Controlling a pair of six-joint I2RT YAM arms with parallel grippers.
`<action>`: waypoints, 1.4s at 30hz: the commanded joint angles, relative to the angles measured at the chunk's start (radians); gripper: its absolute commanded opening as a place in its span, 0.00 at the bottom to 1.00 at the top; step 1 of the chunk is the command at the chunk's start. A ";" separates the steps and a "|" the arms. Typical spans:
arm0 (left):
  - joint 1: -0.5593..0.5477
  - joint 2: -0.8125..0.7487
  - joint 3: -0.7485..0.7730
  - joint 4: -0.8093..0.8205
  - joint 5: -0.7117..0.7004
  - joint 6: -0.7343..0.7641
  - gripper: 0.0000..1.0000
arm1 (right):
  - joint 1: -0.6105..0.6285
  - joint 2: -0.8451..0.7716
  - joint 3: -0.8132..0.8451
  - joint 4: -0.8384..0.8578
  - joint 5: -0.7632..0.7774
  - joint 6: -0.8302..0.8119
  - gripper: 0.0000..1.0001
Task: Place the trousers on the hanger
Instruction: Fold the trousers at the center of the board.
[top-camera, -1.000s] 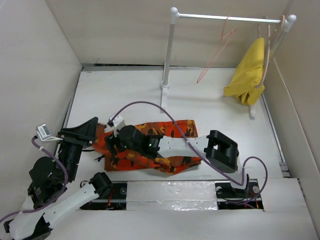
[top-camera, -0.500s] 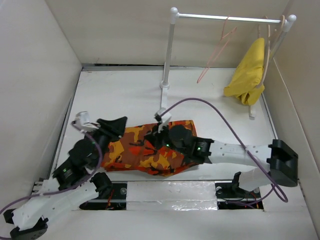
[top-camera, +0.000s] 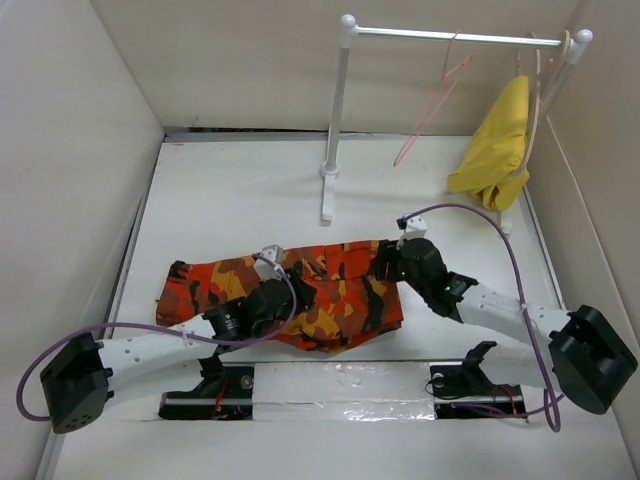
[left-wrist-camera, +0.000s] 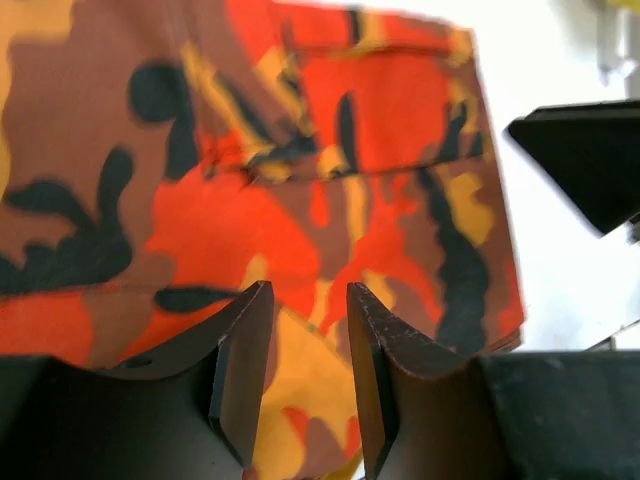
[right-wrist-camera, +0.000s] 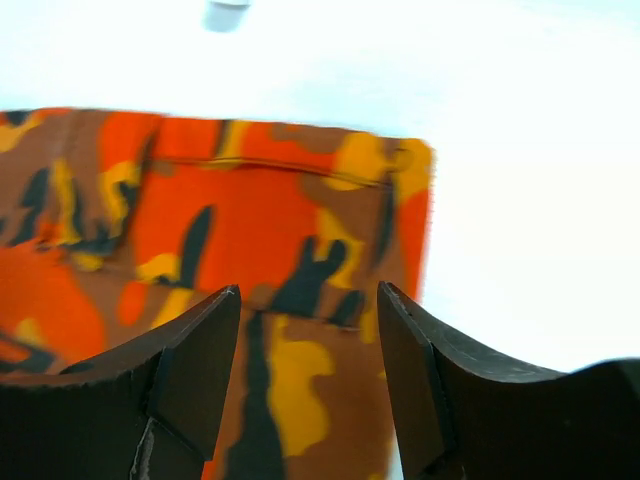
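You see the trousers (top-camera: 335, 275) lying flat on the surface (top-camera: 240, 190), near centre. The left gripper (left-wrist-camera: 308, 290) is above their middle, narrowly parted and empty. The right gripper (right-wrist-camera: 308, 290) is above their right end, wider and empty. The hanger (top-camera: 432, 105) hangs on the far-right rail (top-camera: 450, 37).

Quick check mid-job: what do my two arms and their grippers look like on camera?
The left arm and right arm match: white links with bulky black joint housings. A thin purple lead runs along each, the left cable and the right cable. The left gripper and right gripper each have two matte black, wedge-shaped fingers.
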 joint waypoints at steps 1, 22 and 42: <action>-0.009 -0.018 -0.075 0.061 0.011 -0.116 0.33 | -0.050 0.025 -0.021 0.049 -0.031 0.005 0.63; 0.408 0.094 -0.241 0.431 0.196 -0.023 0.33 | -0.414 0.314 -0.022 0.543 -0.391 0.110 0.00; 0.438 0.096 -0.106 0.377 0.281 0.152 0.24 | -0.500 -0.004 -0.071 0.226 -0.421 0.017 0.40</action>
